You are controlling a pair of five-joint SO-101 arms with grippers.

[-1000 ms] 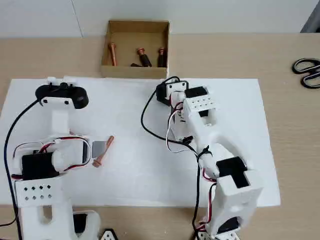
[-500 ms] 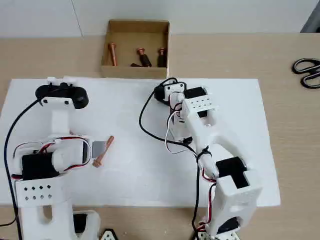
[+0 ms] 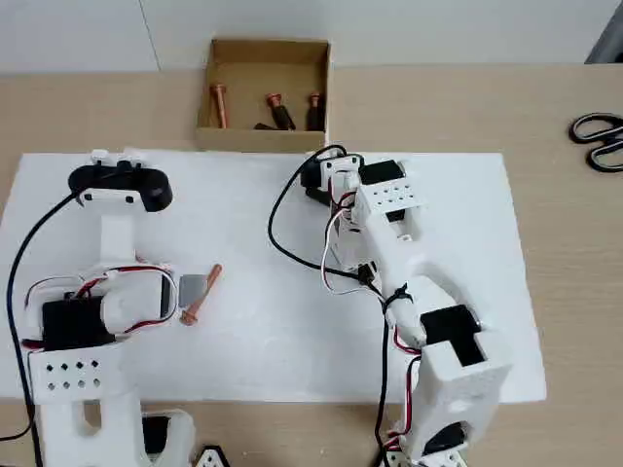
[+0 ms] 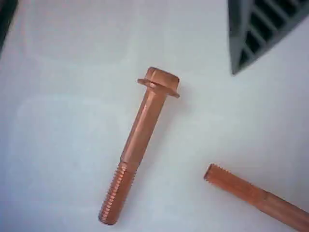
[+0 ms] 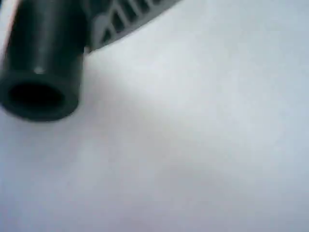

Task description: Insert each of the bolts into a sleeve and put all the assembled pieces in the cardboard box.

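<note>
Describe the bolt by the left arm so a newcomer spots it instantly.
Start at the white sheet on the table, then the left arm on it. A copper bolt lies slanted on the sheet right beside that arm; the other bolts in the high view sit in the cardboard box.

Copper bolt (image 4: 139, 145), black sleeve (image 5: 41, 58), brown cardboard box (image 3: 265, 139).

A small robotics lab bench or maker's worktable, by its look; a pale wooden table (image 3: 565, 253) stands against a plain white wall (image 3: 97, 29) at 12 o'clock; a white sheet (image 3: 253, 360) serves as work surface; the left arm (image 3: 117, 233) at 8 o'clock and right arm (image 3: 399, 253) at 5 o'clock show bare servos and loose wiring; scissors (image 3: 599, 139) lie at 2 o'clock; a cardboard box (image 3: 263, 49) at 12 o'clock holds copper bolts (image 3: 219, 102).
</note>
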